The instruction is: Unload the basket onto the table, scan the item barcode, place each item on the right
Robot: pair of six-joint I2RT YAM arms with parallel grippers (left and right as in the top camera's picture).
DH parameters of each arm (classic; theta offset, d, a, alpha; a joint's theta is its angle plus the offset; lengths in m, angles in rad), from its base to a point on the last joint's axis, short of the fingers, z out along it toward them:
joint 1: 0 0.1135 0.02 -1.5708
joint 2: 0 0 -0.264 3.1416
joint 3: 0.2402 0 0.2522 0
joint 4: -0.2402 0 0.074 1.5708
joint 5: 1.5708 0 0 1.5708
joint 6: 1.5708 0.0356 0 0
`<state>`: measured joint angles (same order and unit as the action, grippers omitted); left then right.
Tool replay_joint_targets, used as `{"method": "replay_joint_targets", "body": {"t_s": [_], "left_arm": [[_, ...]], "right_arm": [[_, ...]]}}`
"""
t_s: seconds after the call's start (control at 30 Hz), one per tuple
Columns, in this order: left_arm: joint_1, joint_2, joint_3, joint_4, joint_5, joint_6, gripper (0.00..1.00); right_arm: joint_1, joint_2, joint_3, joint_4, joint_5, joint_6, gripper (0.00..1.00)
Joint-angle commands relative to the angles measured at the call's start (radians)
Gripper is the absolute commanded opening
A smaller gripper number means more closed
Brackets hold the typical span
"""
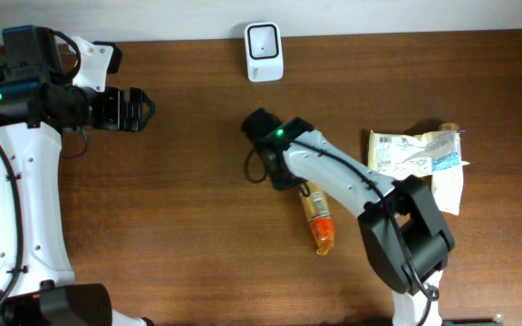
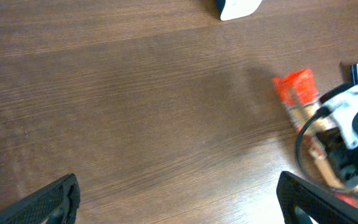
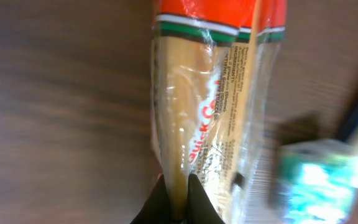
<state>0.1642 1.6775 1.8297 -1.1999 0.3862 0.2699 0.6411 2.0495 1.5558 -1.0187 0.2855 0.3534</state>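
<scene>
So, right tool (image 3: 178, 194) is pinched shut on the packet (image 3: 210, 106), with the scanner (image 1: 264, 52) up at the far edge.

The packet lies near the middle of the worktop (image 1: 188, 208). Its long axis runs slantwise, one orange end pointing away from the scanner, and the right tool grips the clear middle. The left tool (image 1: 141, 108) hangs wide open and well apart, so the right arm's the obvious one. It's a slim, crinkly clear sleeve with beige contents and red lettering, and I'd guess it flops when lifted. Can't spot a barcode from here.
</scene>
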Motion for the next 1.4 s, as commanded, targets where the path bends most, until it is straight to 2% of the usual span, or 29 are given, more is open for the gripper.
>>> {"method": "replay_joint_targets", "body": {"t_s": [0.0, 0.07, 0.1, 0.23, 0.33, 0.47, 0.67, 0.8, 0.87, 1.0, 1.17, 1.23, 1.3, 1.33, 1.37], "left_arm": [[0.002, 0.002, 0.003, 0.002, 0.01, 0.016, 0.99], [0.003, 0.002, 0.003, 0.001, 0.01, 0.016, 0.99], [0.003, 0.002, 0.003, 0.002, 0.01, 0.016, 0.99], [0.003, 0.002, 0.003, 0.002, 0.01, 0.016, 0.99], [0.003, 0.002, 0.003, 0.002, 0.01, 0.016, 0.99], [0.003, 0.002, 0.003, 0.002, 0.01, 0.016, 0.99], [0.003, 0.002, 0.003, 0.002, 0.01, 0.016, 0.99], [0.003, 0.002, 0.003, 0.002, 0.01, 0.016, 0.99], [0.003, 0.002, 0.003, 0.002, 0.01, 0.016, 0.99], [0.003, 0.002, 0.003, 0.002, 0.01, 0.016, 0.99], [0.003, 0.002, 0.003, 0.002, 0.01, 0.016, 0.99], [0.003, 0.002, 0.003, 0.002, 0.01, 0.016, 0.99], [0.003, 0.002, 0.003, 0.002, 0.01, 0.016, 0.99], [0.003, 0.002, 0.003, 0.002, 0.01, 0.016, 0.99], [0.003, 0.002, 0.003, 0.002, 0.01, 0.016, 0.99]], "right_arm": [[0.106, -0.009, 0.023, 0.072, -0.332, -0.073, 0.17], [0.157, -0.009, 0.031, 0.095, -0.364, -0.114, 0.7], [0.156, -0.009, 0.041, 0.089, -0.365, -0.114, 0.76], [0.035, -0.012, 0.186, -0.095, -0.365, -0.116, 0.77], [-0.095, -0.012, 0.228, -0.181, -0.474, -0.243, 0.84], [-0.252, 0.013, 0.176, -0.202, -0.763, -0.47, 0.86], [-0.275, 0.053, -0.02, -0.097, -0.882, -0.507, 0.86], [-0.274, 0.058, -0.146, 0.06, -0.986, -0.488, 0.8], [-0.274, 0.069, -0.191, 0.146, -0.986, -0.401, 0.73], [-0.274, 0.084, -0.193, 0.163, -0.99, -0.383, 0.68], [-0.225, 0.13, -0.196, 0.293, -0.984, -0.246, 0.61], [-0.238, 0.139, -0.196, 0.293, -0.987, -0.23, 0.45], [-0.24, 0.139, -0.196, 0.294, -0.991, -0.228, 0.12], [-0.24, 0.138, -0.195, 0.294, -0.999, -0.229, 0.04], [-0.244, 0.137, -0.192, 0.293, -1.015, -0.229, 0.04]]}}
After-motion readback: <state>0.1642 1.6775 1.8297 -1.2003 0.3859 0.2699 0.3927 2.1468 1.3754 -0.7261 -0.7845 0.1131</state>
